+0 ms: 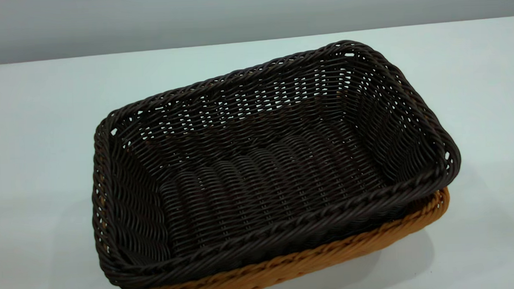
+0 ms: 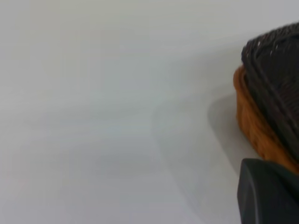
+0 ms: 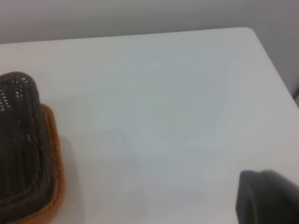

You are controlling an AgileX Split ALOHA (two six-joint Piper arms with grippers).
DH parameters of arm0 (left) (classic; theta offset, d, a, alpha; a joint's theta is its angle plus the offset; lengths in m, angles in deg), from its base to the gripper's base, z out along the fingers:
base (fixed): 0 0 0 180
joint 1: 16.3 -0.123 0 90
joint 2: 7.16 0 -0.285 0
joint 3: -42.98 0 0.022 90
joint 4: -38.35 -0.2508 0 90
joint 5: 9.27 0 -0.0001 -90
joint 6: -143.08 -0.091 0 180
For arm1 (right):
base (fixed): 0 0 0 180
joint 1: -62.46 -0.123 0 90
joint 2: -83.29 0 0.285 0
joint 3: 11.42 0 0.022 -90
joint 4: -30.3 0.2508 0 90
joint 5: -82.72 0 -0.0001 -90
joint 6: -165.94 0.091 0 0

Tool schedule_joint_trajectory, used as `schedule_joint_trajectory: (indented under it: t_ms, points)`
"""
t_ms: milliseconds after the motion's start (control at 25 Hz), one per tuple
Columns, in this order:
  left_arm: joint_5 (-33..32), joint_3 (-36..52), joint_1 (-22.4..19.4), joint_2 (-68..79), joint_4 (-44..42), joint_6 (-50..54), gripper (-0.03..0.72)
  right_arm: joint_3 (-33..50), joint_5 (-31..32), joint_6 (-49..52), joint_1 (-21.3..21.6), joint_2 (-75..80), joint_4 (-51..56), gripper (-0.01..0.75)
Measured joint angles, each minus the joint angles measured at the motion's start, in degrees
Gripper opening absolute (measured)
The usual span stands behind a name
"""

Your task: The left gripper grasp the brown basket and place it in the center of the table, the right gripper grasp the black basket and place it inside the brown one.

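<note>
Two dark finger parts are all that shows of the grippers: one of the left gripper at the edge of the left wrist view, one of the right gripper at the edge of the right wrist view, and neither view lets one tell whether the fingers stand wide or narrow. Neither holds anything visible; both hang over bare table, apart from the baskets. The black basket sits nested in the brown basket, whose rim peeks out along the near side and right corner. Judged from this, both placements are done and only drawing the arms clear of the baskets remains. The exterior view alone shows the nesting whole and slightly askew, but no arm; the wrist views show only a basket end each.
</note>
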State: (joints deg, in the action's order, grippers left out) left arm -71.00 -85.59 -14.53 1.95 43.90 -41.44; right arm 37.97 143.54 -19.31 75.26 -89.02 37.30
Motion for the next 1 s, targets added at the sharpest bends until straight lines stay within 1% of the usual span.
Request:
schedule_joint_trajectory:
  t_ms: [120, 240, 1000]
  points:
    - [-0.4, -0.1, 0.1, -1.4, 0.0, 0.0, -0.001, 0.0, 0.0, 0.0, -0.4, 0.0, 0.1, 0.001]
    - [-0.4, -0.1, 0.1, -1.4, 0.0, 0.0, -0.001, 0.0, 0.0, 0.0, -1.7, 0.1, 0.1, 0.001]
    - [-0.3, -0.1, 0.1, -1.3, 0.0, 0.0, -0.001, 0.0, -0.1, 0.0, -1.7, 0.1, 0.1, 0.001]
